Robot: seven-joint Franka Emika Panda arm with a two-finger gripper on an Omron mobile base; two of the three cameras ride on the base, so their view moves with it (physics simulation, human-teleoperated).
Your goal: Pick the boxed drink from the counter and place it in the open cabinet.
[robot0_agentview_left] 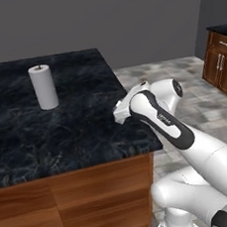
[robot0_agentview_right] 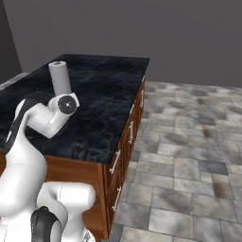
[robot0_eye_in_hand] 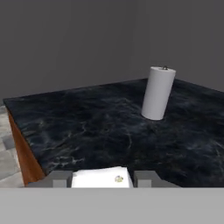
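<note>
In the hand view, the boxed drink (robot0_eye_in_hand: 99,178) is a small white carton with a little round mark on its top. It sits between my two dark fingertips (robot0_eye_in_hand: 59,178), and my gripper (robot0_eye_in_hand: 103,179) is shut on it. The carton hangs just above the near part of the counter (robot0_eye_in_hand: 109,127), a broad black veined top with brown wood sides. My hand (robot0_agentview_left: 127,104) hovers over the counter's (robot0_agentview_left: 62,131) right front corner, with its fingers hidden behind the wrist (robot0_agentview_right: 66,105). The open cabinet is out of view.
A tall white paper towel roll (robot0_agentview_left: 43,86) (robot0_agentview_right: 60,78) (robot0_eye_in_hand: 158,92) stands upright toward the back of the counter (robot0_agentview_right: 104,90). Low brown cabinets with drawers (robot0_agentview_left: 222,63) stand at the far right. Grey tiled floor (robot0_agentview_right: 189,156) lies to the right of the counter.
</note>
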